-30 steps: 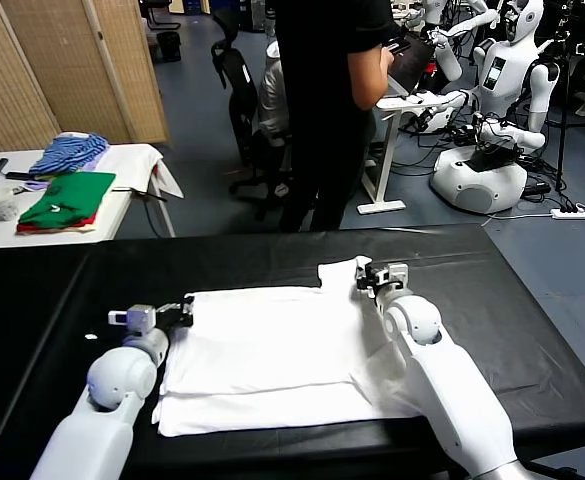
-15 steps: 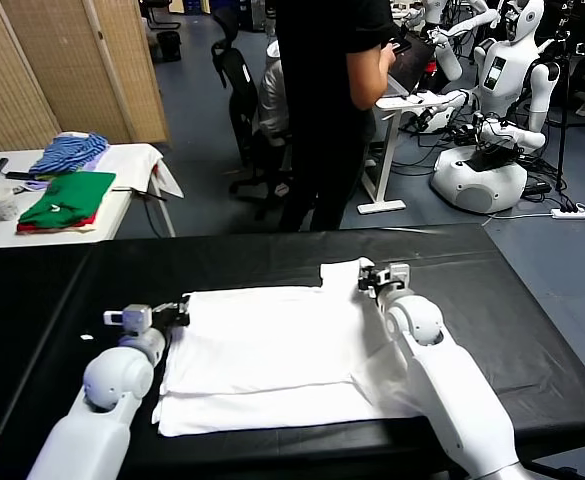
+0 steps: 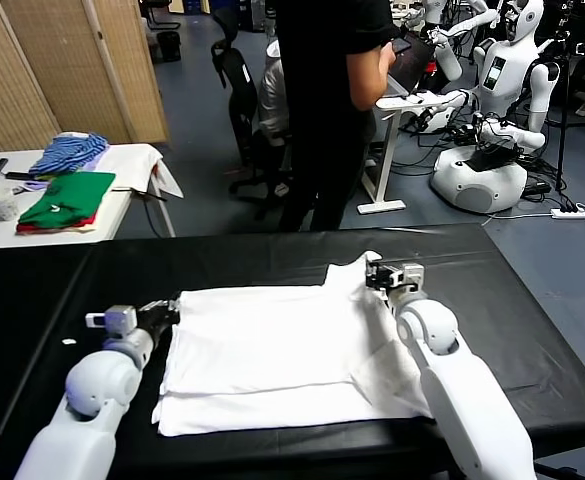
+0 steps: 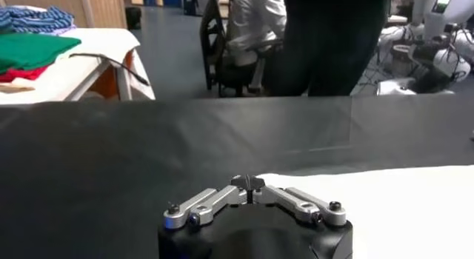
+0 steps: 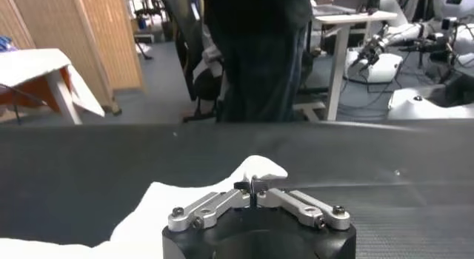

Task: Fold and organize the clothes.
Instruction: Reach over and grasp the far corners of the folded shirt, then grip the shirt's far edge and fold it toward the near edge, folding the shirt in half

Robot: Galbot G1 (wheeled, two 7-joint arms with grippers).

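The white T-shirt (image 3: pixel 272 350) lies plain side up on the black table (image 3: pixel 62 275), its lower part folded into a band along the near edge. My left gripper (image 3: pixel 168 312) is shut at the shirt's left edge, low on the table; in the left wrist view (image 4: pixel 248 182) the white cloth (image 4: pixel 400 201) reaches up to its closed fingertips. My right gripper (image 3: pixel 374 273) is shut on the shirt's far right corner and holds it raised in a peak. The right wrist view (image 5: pixel 252 185) shows that peak of cloth (image 5: pixel 185 197) pinched at the fingertips.
A person in black (image 3: pixel 327 100) stands just beyond the table's far edge. A white side table at the far left carries a folded green garment (image 3: pixel 67 198) and a blue striped garment (image 3: pixel 69 153). Other robots (image 3: pixel 492 120) stand at the back right.
My left gripper has moved left and my right gripper right and slightly away, drawing the shirt's upper edge wider. The right corner has moved along with the right gripper.
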